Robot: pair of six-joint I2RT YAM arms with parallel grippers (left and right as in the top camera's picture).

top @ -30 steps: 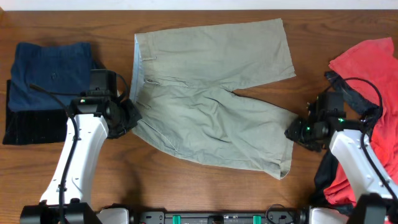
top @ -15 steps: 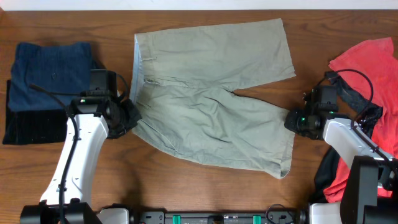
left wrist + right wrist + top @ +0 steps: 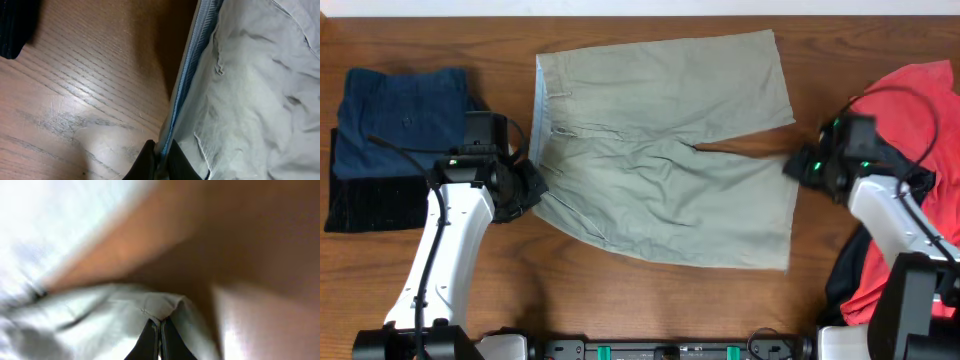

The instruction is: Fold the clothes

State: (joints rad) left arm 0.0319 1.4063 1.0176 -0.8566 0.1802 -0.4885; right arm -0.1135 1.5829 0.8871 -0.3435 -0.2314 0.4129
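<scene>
Pale khaki-green shorts [image 3: 665,150] lie spread flat in the middle of the table, waistband to the left, both legs pointing right. My left gripper [image 3: 532,190] is shut on the lower end of the waistband; the left wrist view shows the fingers [image 3: 160,160] pinching its blue-lined edge [image 3: 192,60]. My right gripper [image 3: 798,166] is shut on the hem corner of the lower leg; the right wrist view shows the fingers [image 3: 160,337] clamped on that khaki hem [image 3: 160,307], lifted a little off the wood.
A folded navy garment [image 3: 405,110] lies on a folded black one [image 3: 375,200] at the far left. A red garment [image 3: 910,100] and a shiny black one [image 3: 845,280] are heaped at the right edge, under the right arm.
My right gripper has moved up and back with the lower leg's hem corner, pulling that leg straighter toward the upper leg. The left arm has not moved.
</scene>
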